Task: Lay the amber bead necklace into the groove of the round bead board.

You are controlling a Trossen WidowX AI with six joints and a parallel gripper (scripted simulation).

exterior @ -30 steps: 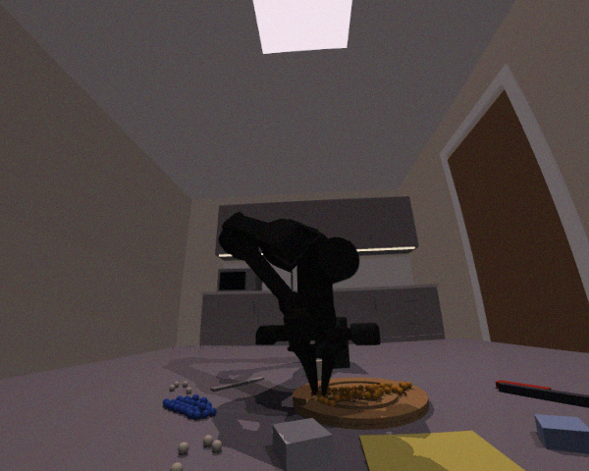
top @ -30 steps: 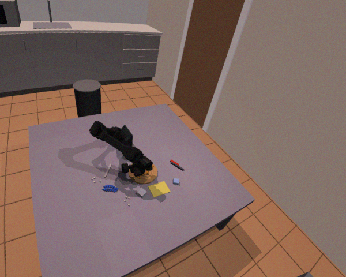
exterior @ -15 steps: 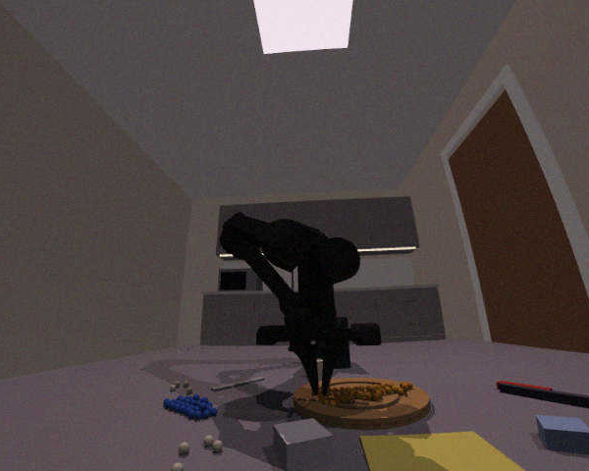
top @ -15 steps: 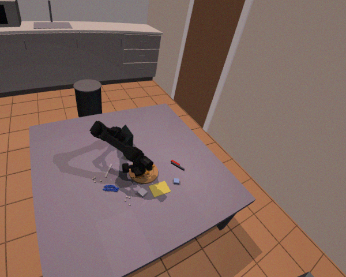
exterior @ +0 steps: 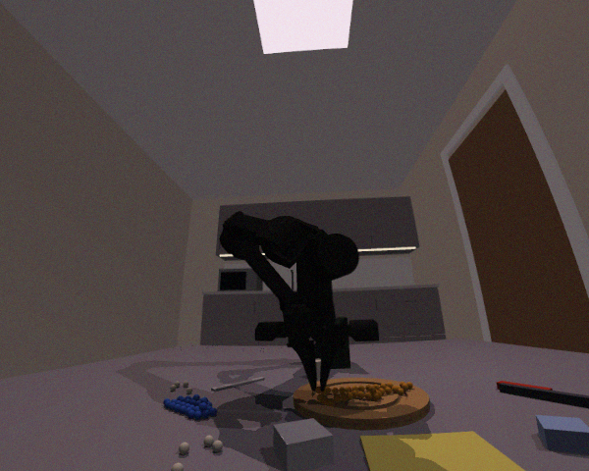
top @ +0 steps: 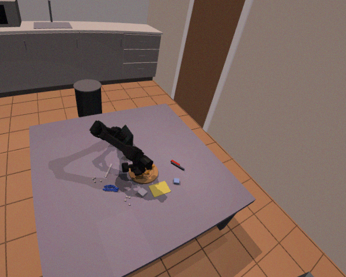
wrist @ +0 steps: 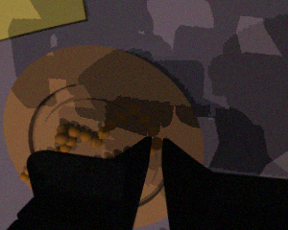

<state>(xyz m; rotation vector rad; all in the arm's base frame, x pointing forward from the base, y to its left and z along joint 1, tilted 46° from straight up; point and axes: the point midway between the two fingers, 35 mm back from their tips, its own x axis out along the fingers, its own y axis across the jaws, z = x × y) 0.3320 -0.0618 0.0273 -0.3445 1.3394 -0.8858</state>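
The round wooden bead board (top: 149, 180) (exterior: 360, 418) (wrist: 23, 110) lies flat under the arm, with its ring groove partly visible. The amber bead necklace (top: 148, 172) (exterior: 358, 392) (wrist: 85, 136) lies bunched across it. Several beads lie inside the ring, and a few at the left in the wrist view reach past the groove toward the rim. My gripper (exterior: 318, 389) (wrist: 156, 143) is shut on the necklace, with an amber bead at the fingertips, low over the board near the groove's right side in the wrist view. The fingers hide part of the necklace and groove.
A blue bead necklace (top: 110, 188) (exterior: 190, 406), a white stick (top: 108, 170) and loose pale beads lie left of the board. A grey block (top: 142, 192) (exterior: 304, 445) and yellow sheet (top: 160, 188) lie in front. A light blue block (top: 176, 180) and red-black marker (top: 177, 165) lie right.
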